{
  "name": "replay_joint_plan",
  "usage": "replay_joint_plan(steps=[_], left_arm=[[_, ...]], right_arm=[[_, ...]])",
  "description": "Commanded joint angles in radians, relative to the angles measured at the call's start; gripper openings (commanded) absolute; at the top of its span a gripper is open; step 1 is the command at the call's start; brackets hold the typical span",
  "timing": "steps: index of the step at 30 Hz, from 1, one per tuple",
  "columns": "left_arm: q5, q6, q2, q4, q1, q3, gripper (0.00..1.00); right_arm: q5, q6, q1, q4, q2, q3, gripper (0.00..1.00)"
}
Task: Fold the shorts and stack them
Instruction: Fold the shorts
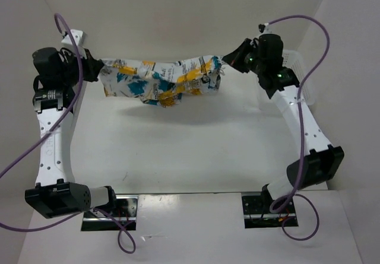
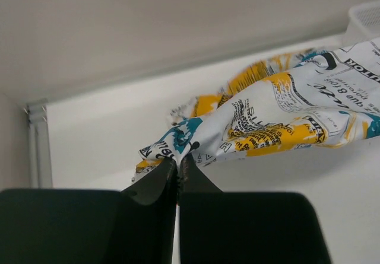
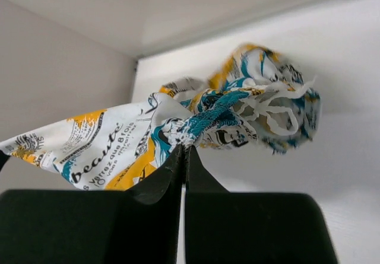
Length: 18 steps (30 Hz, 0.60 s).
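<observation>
Nearest us, along the near edge of the counter (image 1: 190,157), sit only the two arm bases (image 1: 178,204). The white surface beyond them looks smooth and hard, so we judge that cloth laid there will slide rather than stay put. Further in, a soft shadow shows that the shorts (image 1: 160,81) hang clear of the counter, strung over its far half between the arms.

The left pincer (image 2: 178,157), toward the far left corner, is closed on a small bunched tip of fabric; the right pincer (image 3: 184,148), toward the far right corner, is clamped likewise on a crumpled edge, with the white drawstring (image 3: 276,107) dangling loose just past it.

The cloth is thin, limp and printed in teal, yellow-orange and black lettering; its middle sags and twists. Each grip is only a thin pinch, so we fear that pulling the arms apart could slip a corner free. Lowered as it hangs, it would land as a wrinkled rope, not a flat panel; the cord could snag on a finger. The mesh basket (image 2: 365,15) stands at the far right corner, close enough for the right arm to knock it.
</observation>
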State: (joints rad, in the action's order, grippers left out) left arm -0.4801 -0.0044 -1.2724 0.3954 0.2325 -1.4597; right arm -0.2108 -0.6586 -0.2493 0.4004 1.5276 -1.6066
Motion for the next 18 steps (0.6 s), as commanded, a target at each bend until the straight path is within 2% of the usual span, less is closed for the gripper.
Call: replay_joint_plan(steps=[1, 6, 10, 18], left_arm=[[-0.069, 0.004, 0.018, -0.056, 0.010, -0.120, 0.00], [-0.092, 0.004, 0.073, -0.041, 0.010, -0.235, 0.00], [-0.112, 0.004, 0.102, -0.041, 0.010, -0.329, 0.00], [0.021, 0.004, 0.123, 0.098, -0.012, -0.637, 0.00]], right_arm=[[0.062, 0.045, -0.007, 0.100, -0.121, -0.099, 0.00], [0.094, 0.022, -0.007, 0.124, -0.311, -0.090, 0.00], [0.112, 0.022, -0.007, 0.193, -0.400, -0.179, 0.00], [0.103, 0.013, -0.007, 0.350, -0.491, -0.355, 0.00]])
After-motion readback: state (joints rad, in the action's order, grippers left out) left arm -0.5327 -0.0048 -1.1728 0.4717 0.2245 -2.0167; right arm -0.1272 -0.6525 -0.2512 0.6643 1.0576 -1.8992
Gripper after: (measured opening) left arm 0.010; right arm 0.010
